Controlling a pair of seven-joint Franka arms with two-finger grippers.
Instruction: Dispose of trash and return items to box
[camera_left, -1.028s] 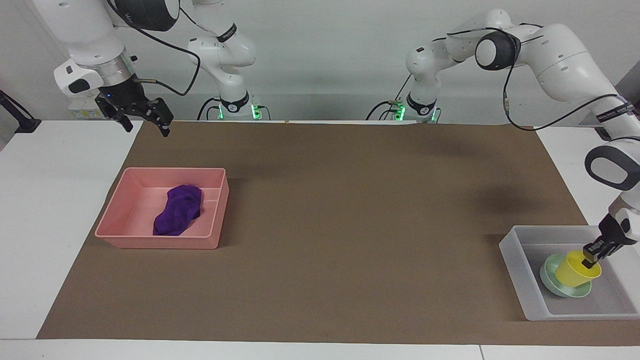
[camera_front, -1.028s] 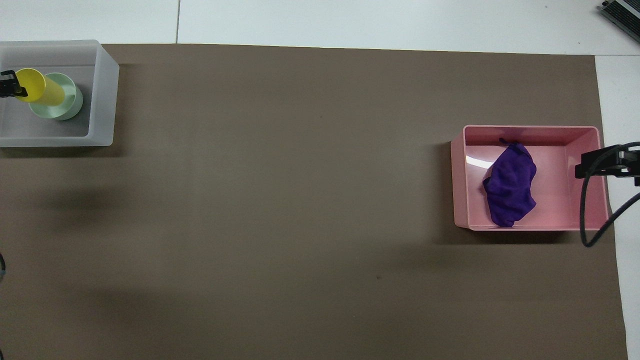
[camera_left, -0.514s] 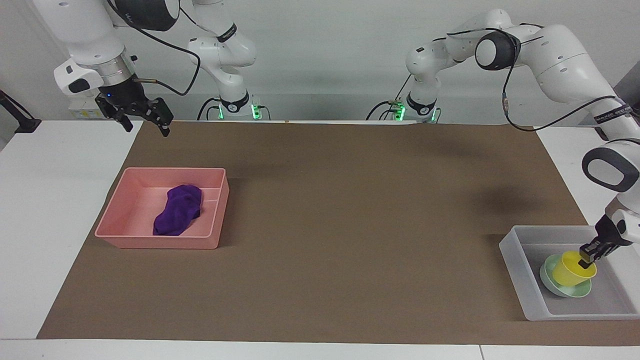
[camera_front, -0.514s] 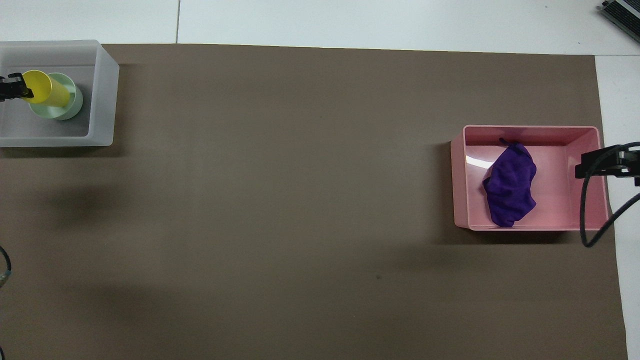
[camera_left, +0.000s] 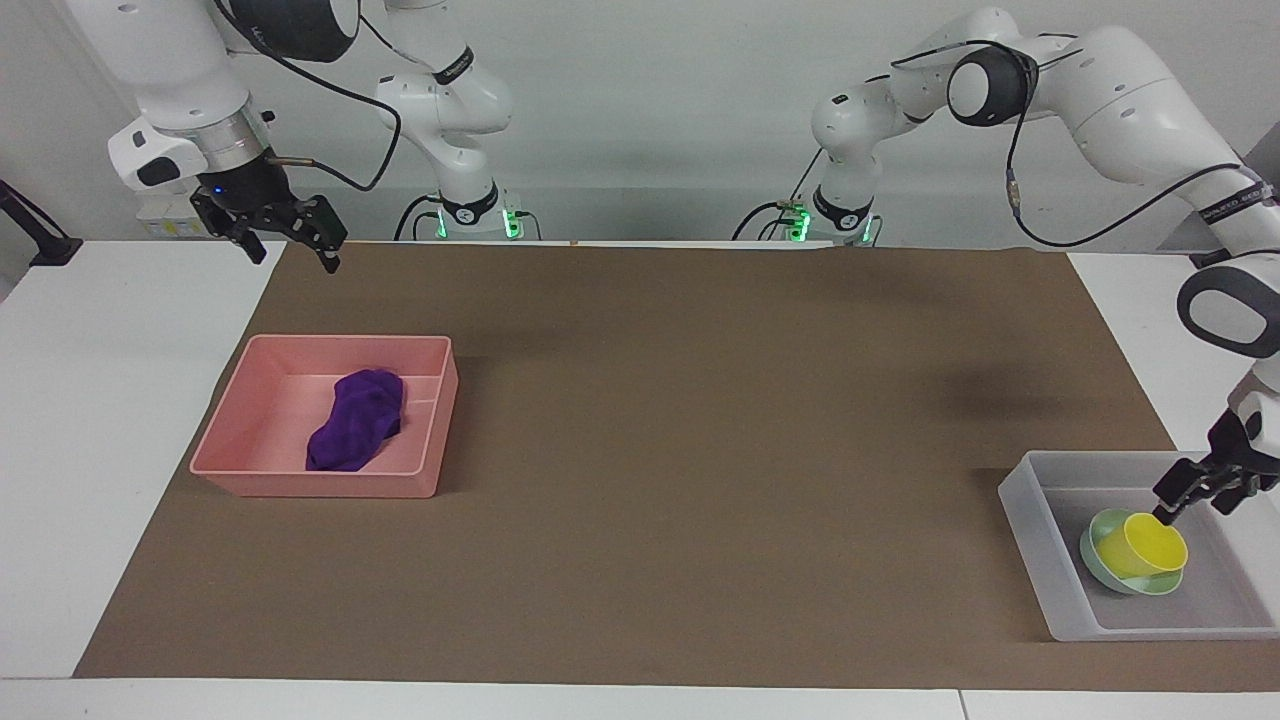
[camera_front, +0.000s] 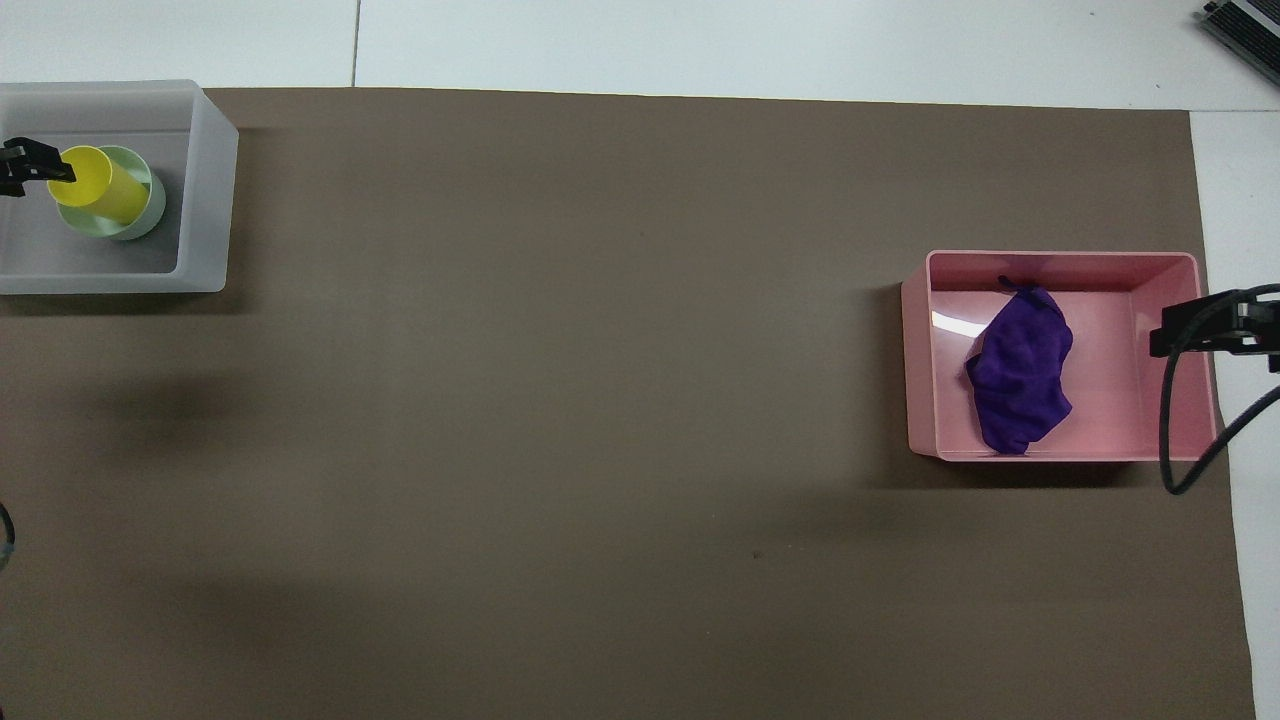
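Note:
The yellow cup (camera_left: 1150, 545) (camera_front: 95, 185) leans inside the mint-green bowl (camera_left: 1098, 560) (camera_front: 148, 208), and both rest in the translucent box (camera_left: 1030, 520) (camera_front: 208, 200) at the left arm's end of the table. My left gripper (camera_left: 1197, 492) (camera_front: 35, 175) hovers just over the cup's rim, open and holding nothing. The purple rag (camera_left: 355, 420) (camera_front: 1020, 385) lies crumpled in the pink tray (camera_left: 320, 485) (camera_front: 920, 350). My right gripper (camera_left: 290, 255) (camera_front: 1200, 325) waits open in the air, over the tray's side toward the right arm's end.
A brown mat (camera_left: 700, 420) covers most of the table, with white tabletop (camera_left: 100, 400) at both ends. A black cable (camera_front: 1175, 440) hangs from the right arm beside the pink tray.
The left gripper opened and let go of the yellow cup, then rose slightly. The cup settled lower into the bowl. The right arm stayed still.

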